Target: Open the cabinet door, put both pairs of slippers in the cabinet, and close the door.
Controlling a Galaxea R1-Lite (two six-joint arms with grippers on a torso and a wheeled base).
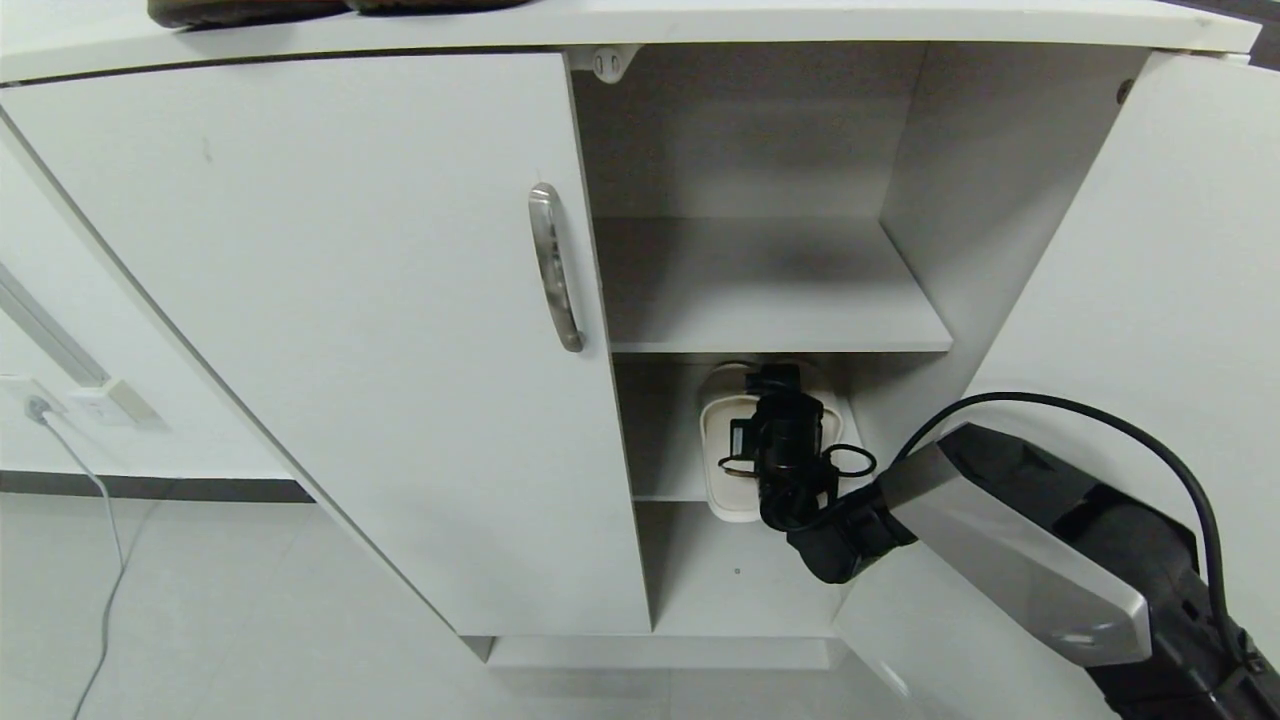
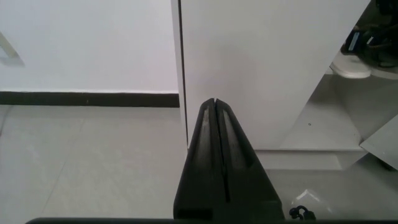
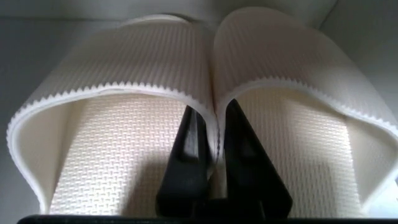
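Inside the white wooden cabinet (image 1: pixel 300 300), under its upper shelf, fingers of the right gripper (image 3: pixel 213 109) pinch the adjoining straps of the cream textured foam slippers (image 3: pixel 124 74); fingers of the left gripper (image 2: pixel 214 102) are pressed together.

A white wall (image 1: pixel 200 440) is seen to the left of the white cabinet (image 1: pixel 350 350) and is edged at its foot by a dark skirting board (image 1: pixel 150 488). A pale floor (image 1: pixel 250 620) is lit evenly. A white socket (image 1: pixel 110 402) is mounted low on the wall, a grey cable (image 1: pixel 105 530) is plugged in just beside it and trailed down to the floor, and a pale trunking strip (image 1: pixel 50 335) is fixed above.
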